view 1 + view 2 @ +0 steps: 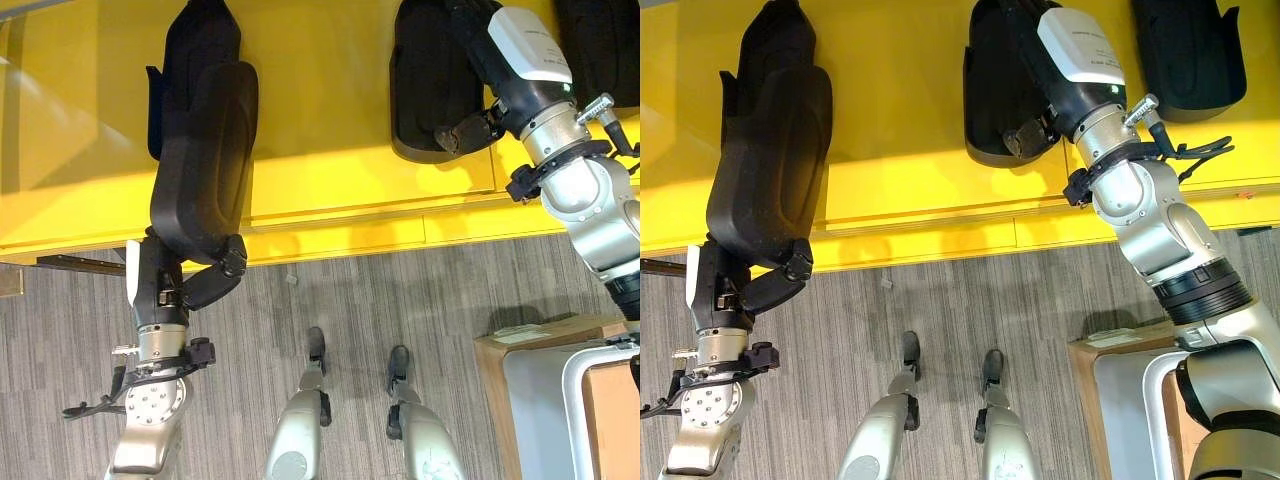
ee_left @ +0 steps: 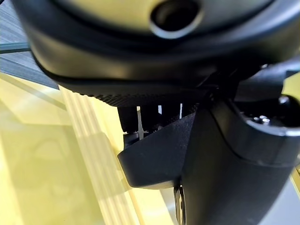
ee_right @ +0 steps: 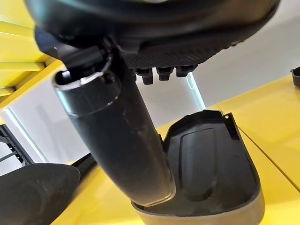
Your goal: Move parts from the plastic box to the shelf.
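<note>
A long black moulded part [image 1: 205, 160] stands tilted over the front edge of the yellow shelf [image 1: 330, 190], and my left hand [image 1: 165, 285] is shut on its lower end, thumb curled against it. A second black part [image 1: 195, 45] lies on the shelf just behind it. Further right, a hollow black part [image 1: 990, 90] rests on the shelf with my right hand [image 1: 1035, 60] over it. In the right wrist view the thumb [image 3: 117, 140] reaches straight down to the part's rim [image 3: 211, 173] and the fingertips [image 3: 159, 72] hang clear of it, so the hand is open.
A third black part [image 1: 1190, 55] lies on the shelf at the far right. Below the shelf is grey striped floor [image 1: 400, 290]. A brown box [image 1: 530, 345] with a white frame [image 1: 580, 390] stands at the lower right.
</note>
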`<state>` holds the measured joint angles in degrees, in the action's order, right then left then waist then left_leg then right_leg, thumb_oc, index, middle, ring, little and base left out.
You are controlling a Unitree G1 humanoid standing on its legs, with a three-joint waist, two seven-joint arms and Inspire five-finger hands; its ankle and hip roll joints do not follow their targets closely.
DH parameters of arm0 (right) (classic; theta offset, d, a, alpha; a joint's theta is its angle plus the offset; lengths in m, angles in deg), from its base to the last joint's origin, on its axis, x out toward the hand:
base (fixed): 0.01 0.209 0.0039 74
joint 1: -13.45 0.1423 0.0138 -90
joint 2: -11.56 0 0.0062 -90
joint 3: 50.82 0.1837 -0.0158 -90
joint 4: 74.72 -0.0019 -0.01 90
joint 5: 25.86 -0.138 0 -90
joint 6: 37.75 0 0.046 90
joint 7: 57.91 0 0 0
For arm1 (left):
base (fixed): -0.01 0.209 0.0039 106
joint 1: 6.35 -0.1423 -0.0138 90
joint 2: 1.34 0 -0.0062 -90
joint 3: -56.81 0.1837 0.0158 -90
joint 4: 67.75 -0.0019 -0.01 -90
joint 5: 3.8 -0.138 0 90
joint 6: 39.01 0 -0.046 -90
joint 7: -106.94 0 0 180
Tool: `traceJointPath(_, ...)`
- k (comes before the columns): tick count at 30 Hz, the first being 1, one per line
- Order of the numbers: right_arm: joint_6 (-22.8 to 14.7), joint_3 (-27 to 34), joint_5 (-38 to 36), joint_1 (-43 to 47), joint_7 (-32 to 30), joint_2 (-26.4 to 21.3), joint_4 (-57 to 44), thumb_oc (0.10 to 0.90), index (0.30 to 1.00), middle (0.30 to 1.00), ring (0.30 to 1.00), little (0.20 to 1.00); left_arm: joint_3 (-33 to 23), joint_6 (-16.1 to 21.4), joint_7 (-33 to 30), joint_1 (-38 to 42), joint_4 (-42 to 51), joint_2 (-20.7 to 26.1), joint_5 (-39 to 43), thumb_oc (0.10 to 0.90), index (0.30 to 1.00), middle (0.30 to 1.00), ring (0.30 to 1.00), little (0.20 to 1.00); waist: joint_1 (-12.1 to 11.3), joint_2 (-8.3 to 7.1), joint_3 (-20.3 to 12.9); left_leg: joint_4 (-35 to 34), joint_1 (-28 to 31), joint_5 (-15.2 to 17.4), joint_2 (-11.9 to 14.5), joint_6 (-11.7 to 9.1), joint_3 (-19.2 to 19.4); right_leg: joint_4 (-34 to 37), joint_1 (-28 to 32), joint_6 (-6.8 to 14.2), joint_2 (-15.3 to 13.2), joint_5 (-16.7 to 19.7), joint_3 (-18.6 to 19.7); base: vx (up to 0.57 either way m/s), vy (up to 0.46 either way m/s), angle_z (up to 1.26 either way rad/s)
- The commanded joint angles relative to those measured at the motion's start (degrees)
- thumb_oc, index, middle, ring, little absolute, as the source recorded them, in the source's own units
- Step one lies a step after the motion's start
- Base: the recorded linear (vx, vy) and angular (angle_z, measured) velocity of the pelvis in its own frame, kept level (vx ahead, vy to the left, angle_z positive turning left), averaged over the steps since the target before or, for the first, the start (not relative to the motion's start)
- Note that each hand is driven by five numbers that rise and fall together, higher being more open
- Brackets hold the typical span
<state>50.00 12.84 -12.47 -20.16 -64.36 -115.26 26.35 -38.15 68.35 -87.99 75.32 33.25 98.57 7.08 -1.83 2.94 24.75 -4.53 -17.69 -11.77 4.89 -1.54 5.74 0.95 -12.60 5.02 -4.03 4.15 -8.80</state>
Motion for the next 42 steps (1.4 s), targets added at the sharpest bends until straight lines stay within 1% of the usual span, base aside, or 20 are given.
traceJointPath(1,-3.51,-0.82,-0.56,8.58,-0.78,-3.88,-8.76,0.900,1.000,1.000,1.000,1.000,-6.67,3.23,-1.71,-3.08,6.52,3.00,-0.13,0.400,0.300,0.300,0.300,0.300,0.48,-4.96,-5.38,-0.33,7.58,6.47,-1.73,-1.63,3.95,-1.18,-2.79,-0.81,2.72,1.44,1.90,0.00,0.000,0.00)
traceJointPath(2,-3.47,-0.65,-0.62,8.40,-0.71,-3.92,-8.90,0.900,1.000,1.000,1.000,1.000,-6.65,3.23,-1.70,-3.11,6.54,3.06,-0.11,0.400,0.300,0.300,0.300,0.300,0.43,-5.00,-5.36,-0.33,7.65,6.50,-1.73,-1.63,3.97,-1.15,-2.70,-0.81,2.72,1.42,1.92,0.00,0.000,0.00)
traceJointPath(3,-3.62,-0.69,-1.21,8.23,-0.49,-4.24,-9.40,0.900,1.000,1.000,1.000,1.000,-6.50,3.01,-1.46,-3.15,6.50,3.22,-0.08,0.400,0.300,0.300,0.300,0.300,0.53,-5.50,-5.74,-0.33,8.02,6.74,-1.70,-1.61,4.01,-1.18,-2.51,-0.86,2.75,1.31,1.90,0.00,0.000,0.00)
traceJointPath(8,-3.84,-0.92,-2.09,8.48,0.28,-5.20,-10.74,0.900,1.000,1.000,1.000,1.000,-6.38,2.62,-0.90,-3.08,6.02,3.69,0.14,0.400,0.300,0.300,0.300,0.300,0.51,-6.58,-6.69,-0.30,8.94,7.10,-1.77,-1.57,4.16,-1.09,-1.63,-0.80,2.83,1.05,2.11,0.01,0.003,0.00)
traceJointPath(9,-3.74,-2.36,-3.18,7.96,0.46,-2.66,-10.21,0.900,1.000,1.000,1.000,1.000,-3.57,1.75,-3.61,0.25,-0.17,3.62,-0.24,0.400,0.300,0.300,0.300,0.300,1.06,-6.94,-6.90,-0.16,9.49,7.63,-1.57,-1.66,4.39,-1.20,-1.16,-0.83,2.93,0.65,2.30,0.00,0.000,0.00)
traceJointPath(10,-3.24,-3.71,-2.63,9.11,0.45,-3.01,-9.06,0.900,1.000,1.000,1.000,1.000,-1.64,0.20,-3.11,2.18,-1.93,4.45,-2.79,0.400,0.300,0.300,0.300,0.300,1.21,-7.45,-7.03,-0.24,9.47,7.27,-1.57,-1.61,4.59,-1.21,-1.27,-1.01,2.91,0.98,2.39,0.00,0.000,0.00)
traceJointPath(11,-2.78,-4.68,-1.14,12.00,-0.01,-2.00,-7.90,0.900,1.000,1.000,1.000,1.000,-1.55,0.61,-1.78,2.54,-1.13,5.30,-3.29,0.400,0.300,0.300,0.300,0.300,1.19,-7.39,-7.20,-0.23,9.76,7.45,-1.60,-1.51,4.61,-1.20,-1.06,-1.07,2.99,0.86,2.72,0.00,0.025,-0.03)
traceJointPath(14,-2.87,-2.78,-0.15,10.01,-0.10,-1.39,-9.68,0.900,1.000,1.000,1.000,1.000,-2.33,1.09,-1.71,1.69,-0.77,4.94,-2.81,0.400,0.300,0.300,0.300,0.300,1.50,-7.50,-7.63,-0.26,10.23,7.65,-1.49,-1.46,4.61,-1.24,-0.63,-1.02,2.96,0.70,2.82,0.01,0.009,-0.01)
traceJointPath(16,-3.06,-0.25,0.71,6.20,0.42,-0.67,-12.15,0.900,1.000,1.000,1.000,1.000,-2.20,0.79,-1.81,1.95,-0.98,5.19,-3.00,0.400,0.300,0.300,0.300,0.300,1.74,-8.09,-8.48,-0.30,11.05,8.12,-1.59,-1.33,4.52,-0.99,0.25,-1.01,3.01,0.40,2.83,0.00,0.000,0.00)
traceJointPath(22,-3.61,2.38,-0.69,1.19,1.58,-0.12,-14.68,0.900,1.000,1.000,1.000,1.000,-2.15,0.55,-1.87,1.83,-1.33,4.78,-3.08,0.400,0.300,0.300,0.300,0.300,2.17,-8.55,-9.21,-0.37,11.44,8.35,-1.66,-1.22,4.57,-0.60,0.65,-0.98,2.98,0.37,3.07,0.00,0.000,0.00)
traceJointPath(27,-3.68,3.67,-1.32,-1.61,2.31,0.19,-15.92,0.900,1.000,1.000,1.000,1.000,-2.42,0.57,-1.57,1.09,-0.96,4.50,-2.95,0.400,0.300,0.300,0.300,0.300,2.09,-8.63,-9.27,-0.42,11.35,8.29,-1.74,-1.16,4.80,-0.28,0.67,-0.88,2.99,0.63,3.08,0.00,0.000,0.00)
traceJointPath(42,-3.79,8.41,-2.80,-12.86,4.24,0.42,-18.90,0.900,1.000,1.000,1.000,1.000,-2.51,0.08,-1.63,0.40,-0.88,3.51,-4.00,0.400,0.300,0.300,0.300,0.300,2.90,-7.93,-8.44,-0.43,11.17,8.14,-1.63,-1.18,5.15,-0.32,0.34,-0.86,2.95,0.83,3.41,0.00,0.000,0.00)
